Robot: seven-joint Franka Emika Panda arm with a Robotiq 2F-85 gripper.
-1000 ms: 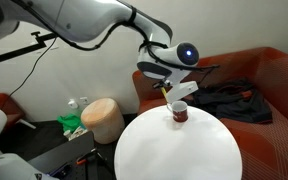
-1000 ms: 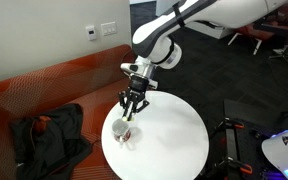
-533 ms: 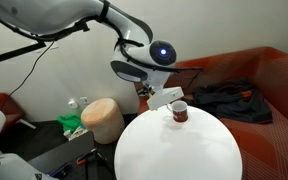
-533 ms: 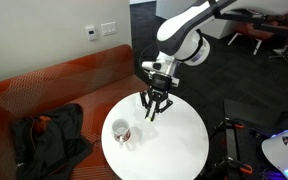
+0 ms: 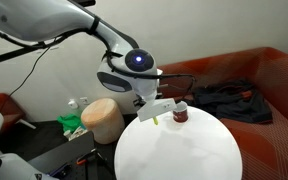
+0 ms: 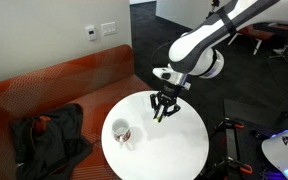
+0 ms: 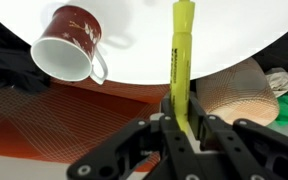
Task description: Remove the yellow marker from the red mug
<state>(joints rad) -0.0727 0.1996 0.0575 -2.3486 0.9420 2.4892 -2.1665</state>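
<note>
Wrist view shows me the yellow marker [image 7: 180, 55] pinched in my claw [image 7: 181, 112], out of the red mug [image 7: 68, 45], which stands apart on the round white tabletop [image 7: 239, 30]. Around it I see an orange sofa [image 6: 54, 85], a tan stool [image 5: 103, 118] and dark carpet [image 6: 256, 112].

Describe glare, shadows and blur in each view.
Wrist view: the round white table is blown out to flat white, the dark red ceramic mug throws only a faint grey shadow, the thin yellow marker reads sharp, and the black gripper clamping it is dark and slightly soft. In both exterior views the table is evenly bright and the mug is tiny.
</note>
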